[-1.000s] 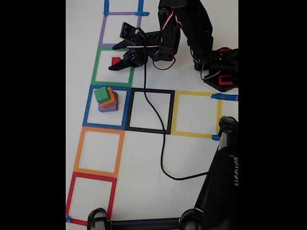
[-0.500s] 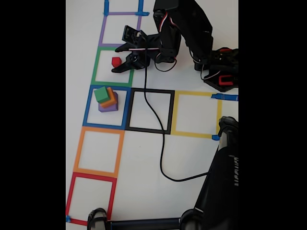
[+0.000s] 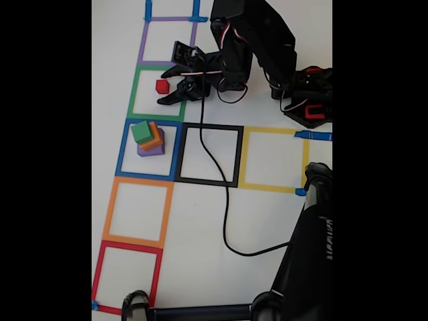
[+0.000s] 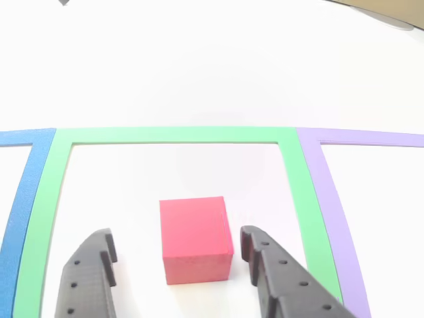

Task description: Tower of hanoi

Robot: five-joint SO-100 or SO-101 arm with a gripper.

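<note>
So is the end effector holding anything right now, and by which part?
Nothing is held. The end effector is open, and the red cube sits on the table between its fingers with gaps on both sides.

A: How is the arm (image 3: 257, 40) built, as seen in the fixed view?

B: Black printed segments are shown, with red and white wires looped at the joints. A black cable (image 3: 224, 200) is trailed from the gripper (image 3: 162, 85) across the table. The base (image 3: 309, 97), right of the gripper, is marked by red accents.

A: And the fingers (image 4: 89, 281)?

B: In the other view, matte black fingers are seen, dotted with small round holes.
</note>
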